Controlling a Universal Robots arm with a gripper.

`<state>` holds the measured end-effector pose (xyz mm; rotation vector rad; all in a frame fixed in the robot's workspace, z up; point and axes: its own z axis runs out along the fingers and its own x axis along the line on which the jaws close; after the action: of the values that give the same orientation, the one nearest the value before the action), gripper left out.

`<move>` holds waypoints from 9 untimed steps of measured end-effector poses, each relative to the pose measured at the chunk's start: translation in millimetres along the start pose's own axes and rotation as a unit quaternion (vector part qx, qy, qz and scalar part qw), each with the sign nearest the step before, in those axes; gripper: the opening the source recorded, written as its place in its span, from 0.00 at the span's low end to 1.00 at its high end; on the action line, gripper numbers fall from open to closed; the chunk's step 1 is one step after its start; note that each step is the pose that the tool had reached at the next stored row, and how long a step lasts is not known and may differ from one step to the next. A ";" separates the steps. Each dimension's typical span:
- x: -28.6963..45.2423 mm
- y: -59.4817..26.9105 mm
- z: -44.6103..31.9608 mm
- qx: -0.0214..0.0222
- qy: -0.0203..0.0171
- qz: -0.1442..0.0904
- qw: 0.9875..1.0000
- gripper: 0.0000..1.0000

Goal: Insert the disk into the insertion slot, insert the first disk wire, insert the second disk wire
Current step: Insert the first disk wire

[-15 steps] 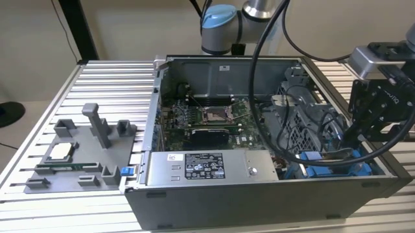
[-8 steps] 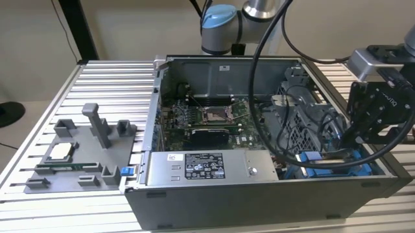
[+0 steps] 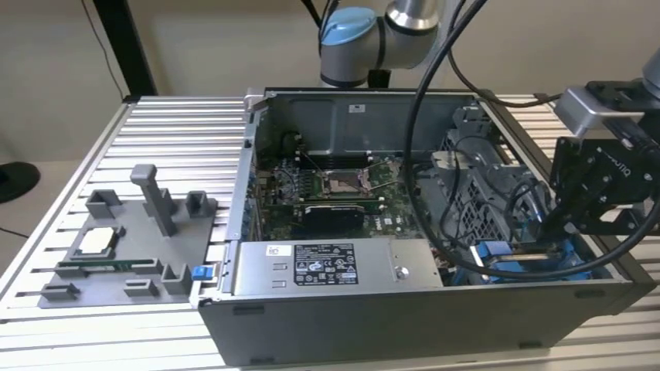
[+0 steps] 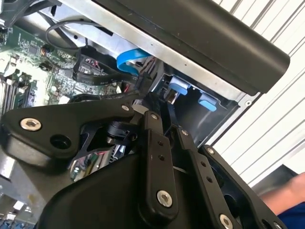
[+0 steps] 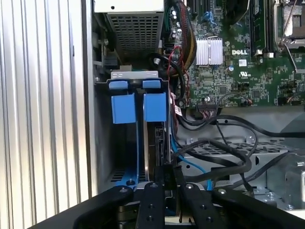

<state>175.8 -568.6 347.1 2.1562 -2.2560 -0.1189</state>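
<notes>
In the exterior view my gripper (image 3: pixel 539 238) reaches down into the open computer case (image 3: pixel 413 325) at its near corner on the exterior view's right. There the disk (image 5: pixel 155 140) stands on edge in the insertion slot (image 5: pixel 116 177), its blue carrier tab (image 5: pixel 155 106) beside a second blue tab (image 5: pixel 124 109). At the disk's rear end my gripper (image 5: pixel 169 177) is shut on a black connector with a flat blue disk wire (image 5: pixel 193 167). The second wrist view shows the same connector (image 4: pixel 145 74) and blue wire (image 4: pixel 129 59) just past my gripper (image 4: pixel 153 102).
A grey power-supply box (image 3: pixel 330 267) sits beside the bay, and the green motherboard (image 3: pixel 330 193) lies behind it. Loose black cables (image 5: pixel 224 143) hang next to the bay. A grey parts fixture (image 3: pixel 113 255) stands on the slatted table. A person's arm (image 4: pixel 286 198) shows beyond the case.
</notes>
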 end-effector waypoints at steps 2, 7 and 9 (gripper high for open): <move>0.1 -0.2 0.5 0.000 0.001 -0.009 1.000 0.00; 0.1 -0.4 2.2 -0.001 0.001 -0.010 1.000 0.00; 0.1 -0.4 2.7 -0.001 0.001 -0.010 1.000 0.00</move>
<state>176.0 -568.6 344.4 2.1779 -2.2330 -0.1180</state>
